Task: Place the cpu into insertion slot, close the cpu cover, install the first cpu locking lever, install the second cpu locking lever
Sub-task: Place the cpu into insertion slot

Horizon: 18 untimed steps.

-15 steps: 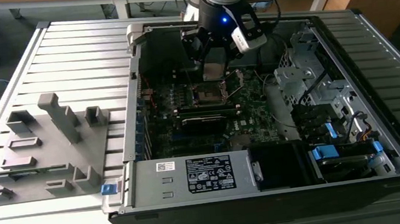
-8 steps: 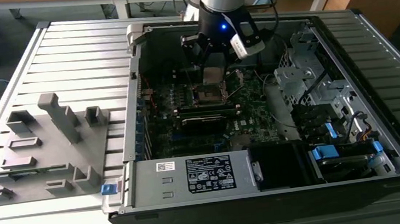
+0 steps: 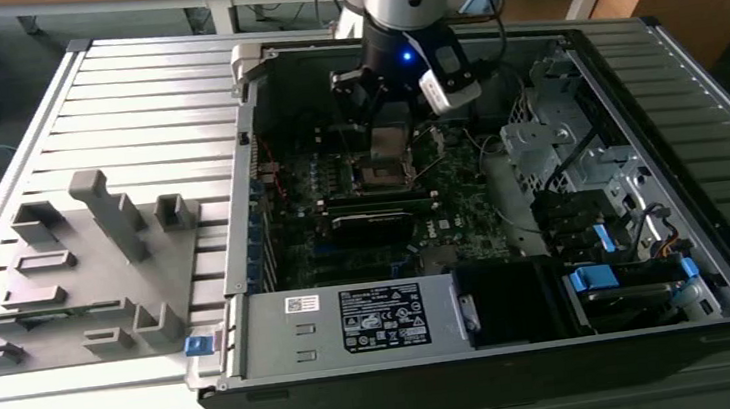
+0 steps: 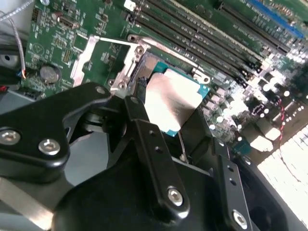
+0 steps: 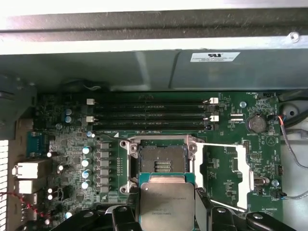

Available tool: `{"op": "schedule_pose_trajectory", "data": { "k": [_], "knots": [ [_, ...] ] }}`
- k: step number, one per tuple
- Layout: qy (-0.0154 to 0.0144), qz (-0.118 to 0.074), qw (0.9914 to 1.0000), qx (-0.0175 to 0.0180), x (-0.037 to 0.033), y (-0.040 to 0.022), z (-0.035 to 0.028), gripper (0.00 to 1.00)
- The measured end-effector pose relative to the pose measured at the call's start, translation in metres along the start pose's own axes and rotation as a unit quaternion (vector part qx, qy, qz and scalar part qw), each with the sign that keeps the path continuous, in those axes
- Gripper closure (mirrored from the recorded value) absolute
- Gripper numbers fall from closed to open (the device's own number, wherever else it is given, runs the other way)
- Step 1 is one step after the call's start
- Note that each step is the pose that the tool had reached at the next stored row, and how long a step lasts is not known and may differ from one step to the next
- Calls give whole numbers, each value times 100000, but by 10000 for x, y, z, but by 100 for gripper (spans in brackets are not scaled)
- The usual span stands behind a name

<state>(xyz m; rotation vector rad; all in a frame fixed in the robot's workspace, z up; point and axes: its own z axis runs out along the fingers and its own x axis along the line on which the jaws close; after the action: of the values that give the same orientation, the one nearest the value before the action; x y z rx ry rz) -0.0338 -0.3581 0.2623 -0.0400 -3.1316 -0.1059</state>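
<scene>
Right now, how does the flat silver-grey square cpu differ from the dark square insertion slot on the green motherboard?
The flat silver-grey square cpu has a plain, light metal top; the square insertion slot is dark inside a shiny rim. The cpu is gripped in the black pincer; the slot sits fixed in the green motherboard, empty. Both are square and look alike in width.

my pincer [image 5: 166, 217] – matt black, with bright metal screws [image 4: 174, 195]. cpu [image 5: 166, 199] top – dull, smooth silver-grey metal. insertion slot [image 5: 162, 161] rim: shiny metal. cpu cover [image 5: 244, 163]: bright bare metal. motherboard [image 5: 224, 129]: glossy green.
</scene>
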Motion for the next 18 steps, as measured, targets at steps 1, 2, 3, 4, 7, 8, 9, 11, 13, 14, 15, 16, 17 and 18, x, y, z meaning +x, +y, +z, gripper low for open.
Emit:
{"op": "schedule_pose_trajectory", "data": {
  "k": [1,2,3,4,7,8,9,11,13,14,15,16,17,18],
  "knots": [
    [-69,-11,100000,9,3,-1,17,46],
    [-135,-15,100000,7,5,-3,34,46],
    [-190,-17,100000,4,8,-4,51,46],
    [-235,-21,100000,-3,10,-5,69,46],
    [-302,-27,100000,5,11,-9,123,46],
    [-313,-26,100000,-1,11,-10,141,46],
    [-322,-34,99999,-5,11,-11,154,46],
    [-316,-33,99999,17,11,-8,161,46],
    [-324,-31,99999,50,13,6,170,46],
    [-324,-34,99999,67,16,16,174,46],
    [-324,-29,99999,94,19,27,179,46],
    [-325,-34,99999,139,23,36,185,46],
    [-330,-34,99999,211,27,43,193,46],
    [-333,-33,99999,312,31,47,205,46]
  ]
}}
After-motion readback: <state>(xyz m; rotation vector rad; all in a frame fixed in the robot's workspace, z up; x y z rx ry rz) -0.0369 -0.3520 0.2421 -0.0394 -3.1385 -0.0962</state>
